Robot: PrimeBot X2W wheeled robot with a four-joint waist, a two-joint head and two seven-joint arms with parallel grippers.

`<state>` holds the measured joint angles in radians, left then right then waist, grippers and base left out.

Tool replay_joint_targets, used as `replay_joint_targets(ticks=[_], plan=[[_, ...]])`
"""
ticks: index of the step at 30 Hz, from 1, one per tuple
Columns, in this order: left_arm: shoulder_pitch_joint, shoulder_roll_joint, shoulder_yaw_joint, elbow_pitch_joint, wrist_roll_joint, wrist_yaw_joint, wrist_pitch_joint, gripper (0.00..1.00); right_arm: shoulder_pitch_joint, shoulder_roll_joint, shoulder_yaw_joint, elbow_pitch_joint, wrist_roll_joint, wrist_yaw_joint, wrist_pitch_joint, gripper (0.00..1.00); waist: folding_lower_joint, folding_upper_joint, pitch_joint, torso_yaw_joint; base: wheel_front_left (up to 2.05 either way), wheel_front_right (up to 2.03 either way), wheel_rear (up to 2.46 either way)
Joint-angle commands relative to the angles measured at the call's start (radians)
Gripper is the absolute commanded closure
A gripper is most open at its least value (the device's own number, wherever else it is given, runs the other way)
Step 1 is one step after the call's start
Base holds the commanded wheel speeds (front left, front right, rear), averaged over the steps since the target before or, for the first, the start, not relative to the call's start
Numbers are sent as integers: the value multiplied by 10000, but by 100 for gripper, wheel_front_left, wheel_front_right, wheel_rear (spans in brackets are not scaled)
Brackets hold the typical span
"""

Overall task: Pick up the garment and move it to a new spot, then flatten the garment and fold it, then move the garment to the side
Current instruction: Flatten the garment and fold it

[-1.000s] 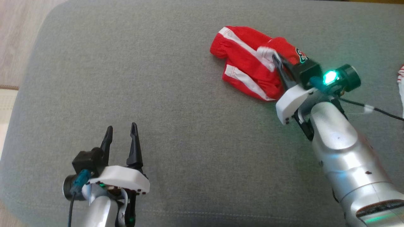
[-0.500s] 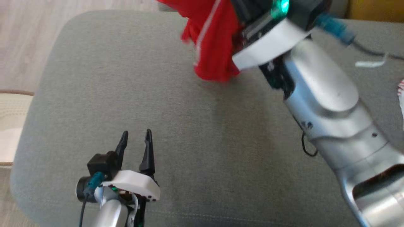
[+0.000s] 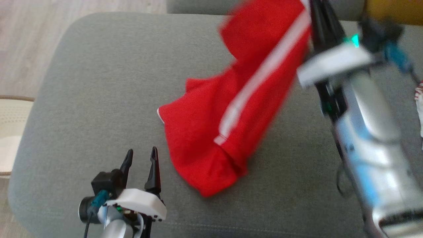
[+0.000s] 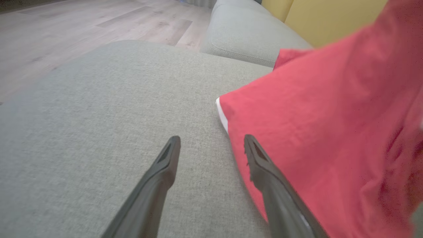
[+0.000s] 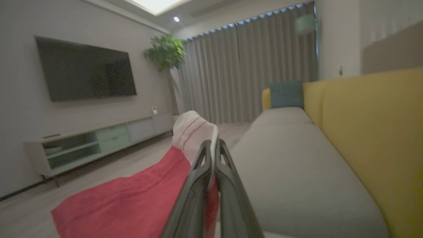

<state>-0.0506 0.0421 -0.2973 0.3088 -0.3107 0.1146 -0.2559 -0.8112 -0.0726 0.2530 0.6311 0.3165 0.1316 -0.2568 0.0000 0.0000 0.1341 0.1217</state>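
Note:
The garment (image 3: 231,129) is red with a white stripe and a white ribbed cuff (image 5: 195,130). It hangs in the air from my right gripper (image 5: 213,142), whose fingers are shut on the cuff end at the top right of the head view. The cloth trails down and to the left, and its lower end reaches the grey cushion (image 3: 99,99). My left gripper (image 3: 141,155) stands open low at the front left, just left of the garment's lower edge (image 4: 297,138). Nothing sits between its fingers.
The grey cushion ends in wooden floor (image 3: 26,26) at the left. A yellow sofa back (image 5: 373,132) runs along the far side. A white and red cloth (image 3: 419,109) lies at the right edge. A pale basket (image 3: 10,132) stands beside the cushion's left edge.
My right gripper has lifted the garment off the cushion and swung it up; the cloth has unrolled and now hangs toward the front left. The head camera has shifted. The left gripper stays open.

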Motion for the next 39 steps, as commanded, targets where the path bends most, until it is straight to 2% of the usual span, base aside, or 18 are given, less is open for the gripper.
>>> replay_joint_targets(ticks=[1,5,6,7,11,14,20,24,27,33,38,39], plan=[[-487,81,361,-352,57,-3,-59,0,266,119,-227,-120,-262,-9,-48,100,0,0,193,-222,0,0,0],[-738,81,321,-357,237,-89,-59,0,1647,-277,-1927,808,-1232,-9,-49,100,0,0,429,-524,0,0,0],[-794,81,316,-343,284,-111,-59,0,1911,-376,-2313,996,-1493,-9,-49,58,0,0,465,-589,0,0,0],[-842,81,320,-336,313,-129,-59,0,2141,-410,-2716,1172,-1697,-9,-49,0,0,0,491,-656,0,0,0],[-965,81,286,-283,454,-260,-59,0,2643,-295,-3802,1192,-2378,-9,-49,0,0,0,532,-936,0,0,0],[-1064,81,174,-279,493,-359,-59,0,2779,-100,-4058,856,-2645,-9,-49,0,0,0,537,-1119,0,0,0],[-1420,81,-966,-84,260,-992,-59,0,3052,181,-3661,218,-2587,-9,-49,0,0,0,539,-1362,0,0,0],[-1597,81,-1613,361,155,-1221,-59,0,3132,208,-3386,132,-2475,-9,-49,0,0,0,563,-1437,0,0,0],[-1728,81,-1917,737,210,-1041,-59,0,3128,217,-3152,99,-2304,-9,-49,0,0,0,588,-1498,0,0,0],[-1835,81,-2046,1715,702,-341,-59,0,3100,221,-2828,37,-2032,-9,-49,0,0,0,607,-1559,0,0,0],[-2039,81,-2150,3004,734,-112,-59,0,3125,222,-2703,13,-1914,-9,-49,0,0,0,611,-1559,0,0,0],[-2113,81,-2171,3196,704,-96,-59,51,3118,222,-2660,7,-1879,-9,-49,0,0,0,623,-1574,0,0,0]])
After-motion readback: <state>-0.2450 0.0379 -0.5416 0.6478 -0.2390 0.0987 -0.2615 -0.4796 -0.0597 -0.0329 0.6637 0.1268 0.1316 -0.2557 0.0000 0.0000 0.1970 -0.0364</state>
